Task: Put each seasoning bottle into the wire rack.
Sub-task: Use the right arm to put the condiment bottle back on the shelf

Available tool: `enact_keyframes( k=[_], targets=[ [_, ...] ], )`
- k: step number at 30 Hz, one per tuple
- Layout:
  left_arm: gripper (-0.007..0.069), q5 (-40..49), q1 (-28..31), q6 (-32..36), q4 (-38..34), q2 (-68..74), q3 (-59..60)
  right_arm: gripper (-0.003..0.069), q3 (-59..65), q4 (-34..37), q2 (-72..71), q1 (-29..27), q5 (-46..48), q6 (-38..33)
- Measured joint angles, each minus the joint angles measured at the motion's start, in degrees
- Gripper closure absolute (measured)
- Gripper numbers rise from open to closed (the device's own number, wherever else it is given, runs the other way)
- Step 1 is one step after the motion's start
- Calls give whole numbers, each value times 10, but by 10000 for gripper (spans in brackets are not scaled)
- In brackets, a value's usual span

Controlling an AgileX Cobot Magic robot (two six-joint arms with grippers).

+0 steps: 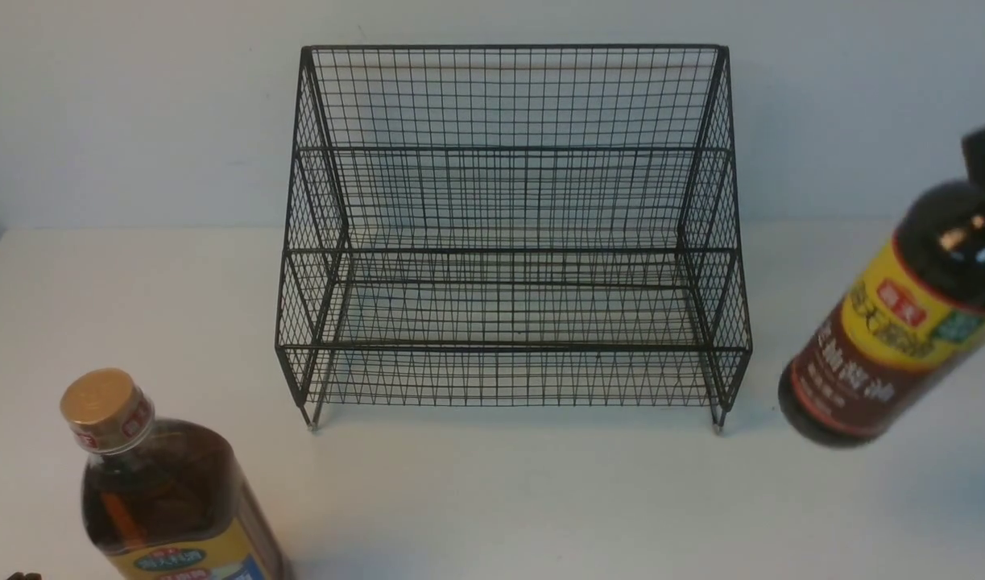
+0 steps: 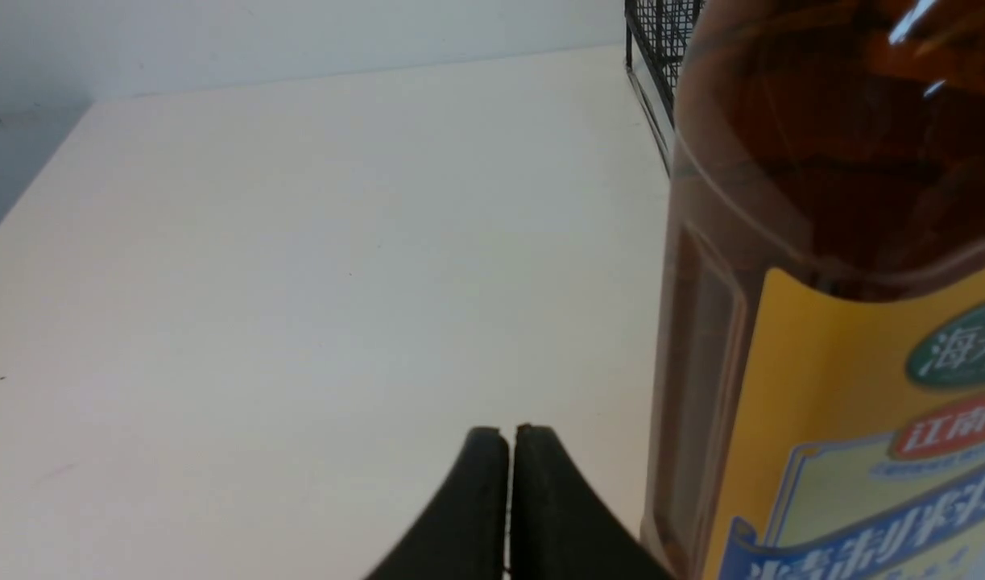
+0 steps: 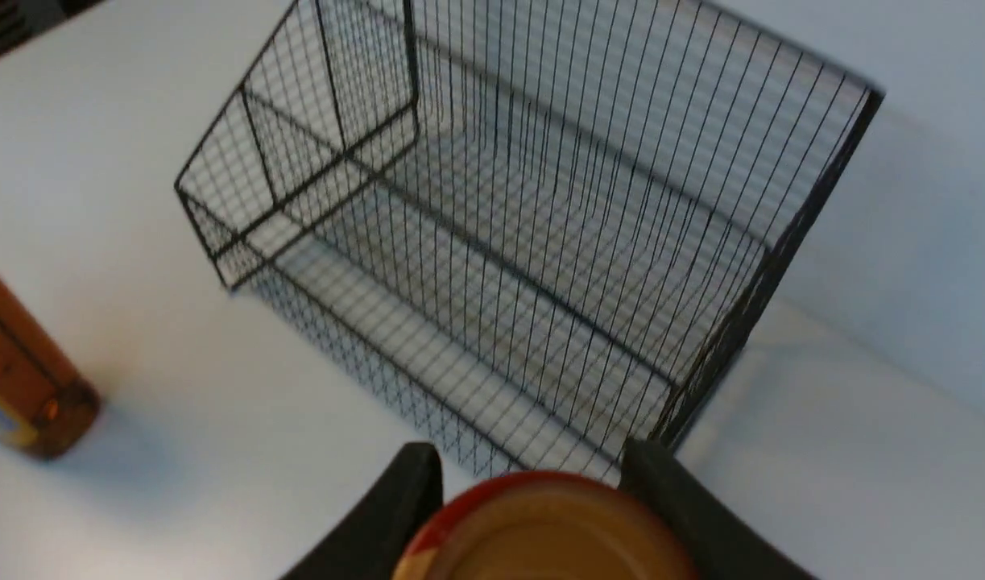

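My right hand [image 3: 532, 456] clamps the reddish-brown cap [image 3: 548, 532] of the slim dark bottle [image 1: 895, 322]; the black wire-mesh rack [image 1: 508, 242] sits at twelve o'clock. My left hand [image 2: 508, 437], closed and empty, is beside the clear amber bottle [image 2: 822, 242].

We see bare table [image 1: 508, 499] before the wire rack [image 1: 508, 242]; amber bottle [image 1: 166, 499] crowds the near-left corner, dark bottle [image 1: 895, 330] the right edge.

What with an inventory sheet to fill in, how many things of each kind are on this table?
Seasoning bottles: 2 (amber bottle, dark bottle)
Wire rack: 1
Total: 3
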Motion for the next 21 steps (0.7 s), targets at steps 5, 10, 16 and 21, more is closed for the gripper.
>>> enact_keyframes(
  k=[5,10,16,21],
  targets=[
    [633,0,0,0,0,0,0,391,-67,72,85,0,-57,-48],
    [633,0,0,0,0,0,0,391,-110,128,160,0,-73,-94],
    [633,0,0,0,0,0,0,391,-191,169,282,20,-127,-137],
    [633,0,0,0,0,0,0,391,-219,175,341,37,-170,-156]
  ],
)
